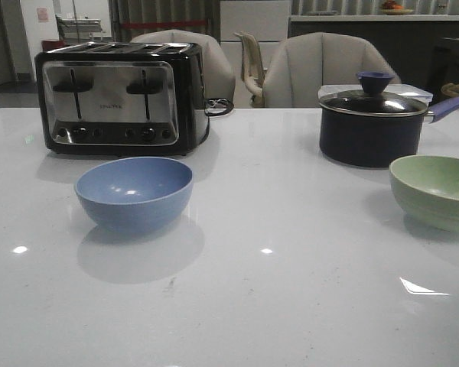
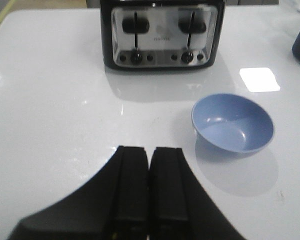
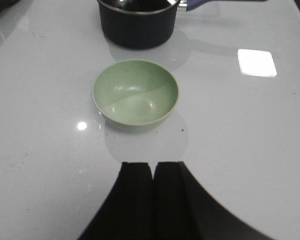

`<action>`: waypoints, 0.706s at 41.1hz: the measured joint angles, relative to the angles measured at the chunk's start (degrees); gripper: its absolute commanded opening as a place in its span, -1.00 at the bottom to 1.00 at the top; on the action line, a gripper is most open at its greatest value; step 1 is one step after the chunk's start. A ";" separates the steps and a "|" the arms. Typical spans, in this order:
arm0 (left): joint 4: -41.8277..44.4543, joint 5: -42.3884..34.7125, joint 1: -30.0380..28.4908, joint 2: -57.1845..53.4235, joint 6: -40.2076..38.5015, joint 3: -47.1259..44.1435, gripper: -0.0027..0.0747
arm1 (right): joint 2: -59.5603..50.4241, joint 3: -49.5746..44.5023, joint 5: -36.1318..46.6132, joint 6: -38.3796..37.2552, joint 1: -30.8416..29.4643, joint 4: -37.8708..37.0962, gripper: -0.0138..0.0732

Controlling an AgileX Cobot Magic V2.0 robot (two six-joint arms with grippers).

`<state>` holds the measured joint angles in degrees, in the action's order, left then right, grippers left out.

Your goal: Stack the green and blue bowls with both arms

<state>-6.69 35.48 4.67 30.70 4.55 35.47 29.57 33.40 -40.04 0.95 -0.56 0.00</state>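
Note:
The dusty blue bowl [image 1: 134, 192] stands upright and empty on the white table, left of the middle; it also shows in the left wrist view [image 2: 233, 123]. The pale green bowl [image 1: 436, 191] stands upright and empty at the right edge of the front view, and in the right wrist view [image 3: 135, 95]. My left gripper [image 2: 150, 150] is shut and empty, above the table short of the blue bowl. My right gripper [image 3: 153, 165] is shut and empty, short of the green bowl. Neither gripper shows in the front view.
A black and chrome toaster [image 1: 120, 97] stands behind the blue bowl. A dark lidded saucepan [image 1: 372, 122] with a purple-blue handle stands just behind the green bowl. Chairs stand beyond the table's far edge.

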 measured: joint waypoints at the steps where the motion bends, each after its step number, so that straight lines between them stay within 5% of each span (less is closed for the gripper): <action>1: 0.00 0.27 0.00 0.66 0.00 0.00 -0.67 | 0.64 0.00 -0.10 0.00 0.00 0.00 -0.60; 9: 0.00 0.38 0.00 4.44 0.00 0.00 -0.67 | 3.66 -1.22 -0.15 0.00 0.00 0.00 -0.49; 14: 0.00 0.38 0.00 6.19 0.00 0.00 -0.62 | 4.74 -1.64 -0.47 0.00 0.00 0.00 0.00; 20: 0.00 0.38 0.00 7.06 0.10 0.00 -0.01 | 5.24 -1.64 -0.35 0.00 0.00 0.00 0.65; 24: 0.00 0.38 0.00 7.11 0.03 0.00 0.50 | 5.24 -1.64 0.55 0.00 0.00 0.00 0.75; 29: 0.00 0.38 0.00 7.11 0.03 0.00 0.64 | 6.09 -1.64 2.04 0.00 0.00 0.00 0.75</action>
<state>-6.69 35.86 4.67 37.81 4.57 35.47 35.66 31.76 -38.00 0.95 -0.56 0.00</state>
